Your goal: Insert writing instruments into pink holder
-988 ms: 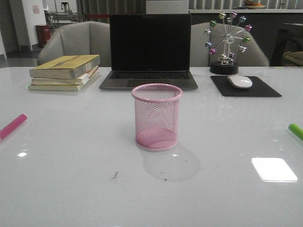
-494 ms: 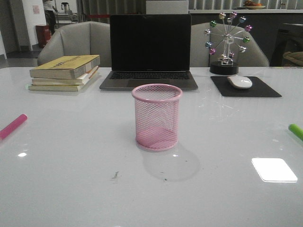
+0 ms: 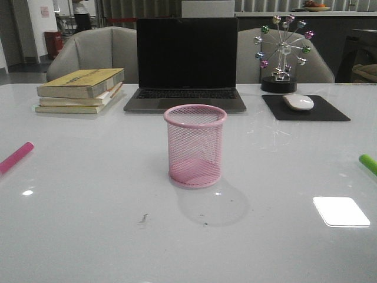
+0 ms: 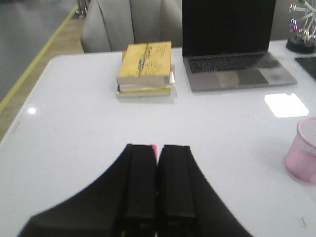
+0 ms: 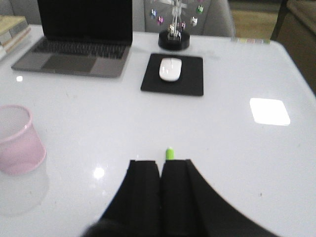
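The pink holder [image 3: 195, 145] stands upright in the middle of the white table, with nothing showing inside it. A magenta marker [image 3: 16, 157] lies at the table's left edge and a lime green marker [image 3: 368, 163] at its right edge. Neither gripper shows in the front view. In the left wrist view my left gripper [image 4: 157, 146] is nearly shut, and the magenta marker's tip [image 4: 154, 147] peeks out just beyond its fingertips. My right gripper [image 5: 160, 162] is nearly shut too, with the green marker's tip [image 5: 170, 153] showing past its fingertips.
A stack of books [image 3: 81, 90] sits at the back left and a laptop [image 3: 186, 65] behind the holder. At the back right a white mouse [image 3: 298, 101] rests on a black pad [image 3: 330, 112], with a ferris-wheel ornament [image 3: 281, 53] behind it.
Nothing on the table has moved. Only a person in the far background has walked to the right.
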You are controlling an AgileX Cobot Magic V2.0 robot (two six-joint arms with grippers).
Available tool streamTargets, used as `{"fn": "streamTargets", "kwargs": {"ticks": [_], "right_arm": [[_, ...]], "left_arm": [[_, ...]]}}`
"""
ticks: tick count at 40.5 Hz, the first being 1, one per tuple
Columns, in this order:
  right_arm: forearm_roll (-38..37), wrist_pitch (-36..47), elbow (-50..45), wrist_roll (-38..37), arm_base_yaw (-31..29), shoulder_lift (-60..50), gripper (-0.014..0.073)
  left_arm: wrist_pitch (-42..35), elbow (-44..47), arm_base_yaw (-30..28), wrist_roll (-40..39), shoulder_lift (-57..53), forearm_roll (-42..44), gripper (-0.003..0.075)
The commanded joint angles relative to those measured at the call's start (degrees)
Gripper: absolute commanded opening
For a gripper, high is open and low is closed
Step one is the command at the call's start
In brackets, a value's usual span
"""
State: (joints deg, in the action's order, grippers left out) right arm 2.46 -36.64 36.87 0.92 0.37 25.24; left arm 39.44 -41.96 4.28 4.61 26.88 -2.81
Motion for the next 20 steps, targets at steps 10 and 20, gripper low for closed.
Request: {"fn": "streamTargets", "kwargs": {"ticks": [10,20], "right_arm": [[-0.1,2.1,-2.7,0.1,-0.3,5.8,0.0059],[-0.2,-0.3,-3.0,0.1,-0.3,11.2,0.0472]], "left_arm": [[-3.4,4.3,0.3,-0.5,4.0,-0.6,0.0092],[-5.0,5.9,0.3,-0.5,4.6,-0.6,0.0500]]}}
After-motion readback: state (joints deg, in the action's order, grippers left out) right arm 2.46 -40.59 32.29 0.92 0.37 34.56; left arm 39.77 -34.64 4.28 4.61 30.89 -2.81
